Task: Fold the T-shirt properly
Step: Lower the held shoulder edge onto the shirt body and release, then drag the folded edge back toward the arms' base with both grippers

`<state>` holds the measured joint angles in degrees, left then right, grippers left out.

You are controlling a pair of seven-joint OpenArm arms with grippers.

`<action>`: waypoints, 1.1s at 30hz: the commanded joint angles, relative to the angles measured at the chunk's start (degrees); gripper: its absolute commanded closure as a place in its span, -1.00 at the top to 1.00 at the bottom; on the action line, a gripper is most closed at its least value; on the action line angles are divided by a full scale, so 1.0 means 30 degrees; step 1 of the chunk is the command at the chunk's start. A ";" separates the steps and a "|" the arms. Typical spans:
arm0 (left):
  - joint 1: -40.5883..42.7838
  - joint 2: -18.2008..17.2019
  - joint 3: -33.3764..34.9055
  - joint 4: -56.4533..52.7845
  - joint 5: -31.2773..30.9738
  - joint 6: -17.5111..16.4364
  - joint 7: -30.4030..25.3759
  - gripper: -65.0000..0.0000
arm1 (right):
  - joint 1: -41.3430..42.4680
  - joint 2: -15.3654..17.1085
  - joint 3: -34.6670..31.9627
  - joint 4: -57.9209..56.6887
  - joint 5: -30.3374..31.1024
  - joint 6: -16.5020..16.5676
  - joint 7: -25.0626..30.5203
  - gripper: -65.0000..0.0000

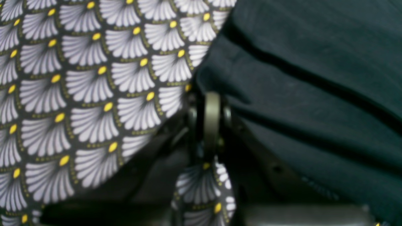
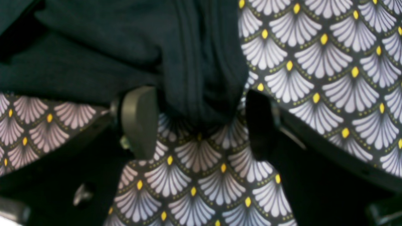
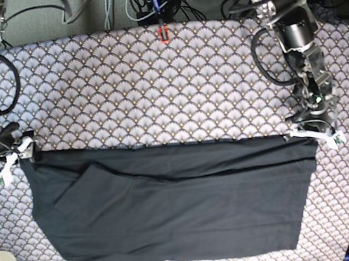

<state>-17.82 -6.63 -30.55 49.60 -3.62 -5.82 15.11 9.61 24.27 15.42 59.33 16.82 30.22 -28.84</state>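
Right claw, at the left of the base view: fingers spread wide, straddling a bunched corner of the black T-shirt without pinching it. T-shirt lies spread on the bench over the scallop-patterned tablecloth; matte soft cotton, creased, one flap folded over. Left claw, far right: clenched at the shirt's upper corner; whether cloth sits between its fingers, I cannot tell.

Only a tip of the T-shirt reaches the base view's bottom edge.
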 commanded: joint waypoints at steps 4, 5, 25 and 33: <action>-0.0315 -0.0148 0.0057 0.0300 0.0107 -0.0036 0.0046 -1.00 | 0.0388 0.0422 0.0120 0.0282 0.0211 0.0169 0.0427 0.09; -0.0315 -0.0177 0.0057 0.0300 0.0136 -0.0036 0.0046 -1.00 | 0.0388 0.0422 0.0120 0.0282 0.0211 0.0169 0.0427 0.02; 0.0066 -0.0529 0.0057 0.1795 -0.0010 -0.0066 0.1687 -1.00 | 0.0153 0.0393 0.0149 0.0223 0.0211 0.0199 0.0309 -1.00; 0.0799 -0.0617 0.0057 0.4022 -0.0010 -0.0066 0.3358 -1.00 | -0.1546 0.0393 0.0149 0.1923 0.0240 0.0199 0.0339 -1.00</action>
<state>-14.28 -7.60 -30.28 60.40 -3.86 -6.26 26.46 4.47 24.25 15.49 64.25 17.52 30.26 -28.01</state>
